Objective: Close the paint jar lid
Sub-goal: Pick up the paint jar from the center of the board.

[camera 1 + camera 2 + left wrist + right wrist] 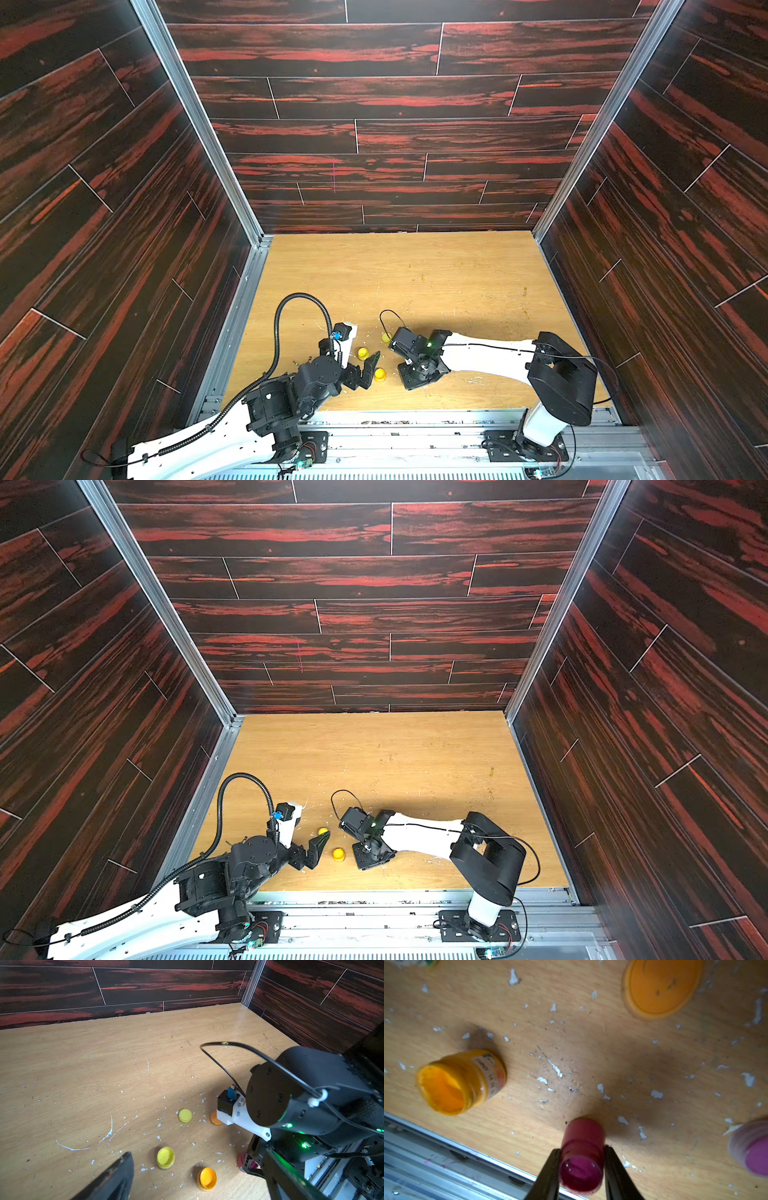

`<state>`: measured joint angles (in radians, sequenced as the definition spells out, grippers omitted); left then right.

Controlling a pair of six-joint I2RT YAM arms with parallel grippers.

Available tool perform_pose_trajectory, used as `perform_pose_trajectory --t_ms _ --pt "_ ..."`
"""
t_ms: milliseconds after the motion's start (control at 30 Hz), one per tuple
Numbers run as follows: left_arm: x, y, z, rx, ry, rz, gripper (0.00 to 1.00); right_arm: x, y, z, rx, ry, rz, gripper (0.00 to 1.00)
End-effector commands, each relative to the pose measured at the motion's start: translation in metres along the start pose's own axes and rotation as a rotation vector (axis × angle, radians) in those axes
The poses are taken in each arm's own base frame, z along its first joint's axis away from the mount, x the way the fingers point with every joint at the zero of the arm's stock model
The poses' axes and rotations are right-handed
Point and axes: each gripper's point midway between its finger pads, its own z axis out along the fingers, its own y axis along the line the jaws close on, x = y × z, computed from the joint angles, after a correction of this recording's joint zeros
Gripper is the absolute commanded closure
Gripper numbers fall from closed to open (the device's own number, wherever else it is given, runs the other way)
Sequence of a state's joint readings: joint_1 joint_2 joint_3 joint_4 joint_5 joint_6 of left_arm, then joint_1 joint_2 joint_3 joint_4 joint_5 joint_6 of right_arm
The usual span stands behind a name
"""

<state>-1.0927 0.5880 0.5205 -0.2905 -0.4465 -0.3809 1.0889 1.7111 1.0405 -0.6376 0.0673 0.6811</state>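
Note:
An open magenta paint jar [581, 1159] stands near the table's front edge. My right gripper [581, 1169] is shut on it, one black finger pressed against each side. A pink lid [751, 1149] lies apart from it at the edge of the right wrist view. In both top views the right gripper [415, 374] [368, 856] points down and hides this jar. My left gripper [198, 1150] [371, 370] is wide open and empty, hovering over an open yellow jar [165, 1157] and an open orange jar [206, 1178].
A yellow lid [185, 1115] and an orange lid [662, 987] lie flat further back on the wooden table [436, 270]. A metal rail [446, 1157] runs along the front edge, close to the magenta jar. White paint flecks litter the surface. Dark walls enclose three sides.

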Motion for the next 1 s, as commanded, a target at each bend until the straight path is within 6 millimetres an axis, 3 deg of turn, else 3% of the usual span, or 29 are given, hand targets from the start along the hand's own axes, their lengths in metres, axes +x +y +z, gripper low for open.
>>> perform_pose_trajectory --t_ms 0,233,433,700,967 --pt "-0.002 0.001 0.001 -0.009 -0.020 0.005 0.00 0.003 -0.004 -0.008 0.032 0.004 -0.004 0.68" --pt "-0.020 -0.004 0.002 0.012 -0.107 -0.004 0.00 -0.005 -0.010 -0.026 0.055 -0.027 -0.013 0.69" --pt "-0.034 -0.010 0.007 0.018 -0.179 0.010 0.00 -0.016 -0.028 -0.045 0.066 -0.055 0.004 0.69" --pt "-0.052 -0.050 0.028 0.197 -0.319 0.126 0.00 -0.044 -0.059 -0.095 0.015 -0.135 0.047 0.69" --pt "-0.063 -0.057 0.045 0.254 -0.423 0.222 0.00 -0.069 -0.070 -0.149 -0.088 -0.228 0.069 0.69"
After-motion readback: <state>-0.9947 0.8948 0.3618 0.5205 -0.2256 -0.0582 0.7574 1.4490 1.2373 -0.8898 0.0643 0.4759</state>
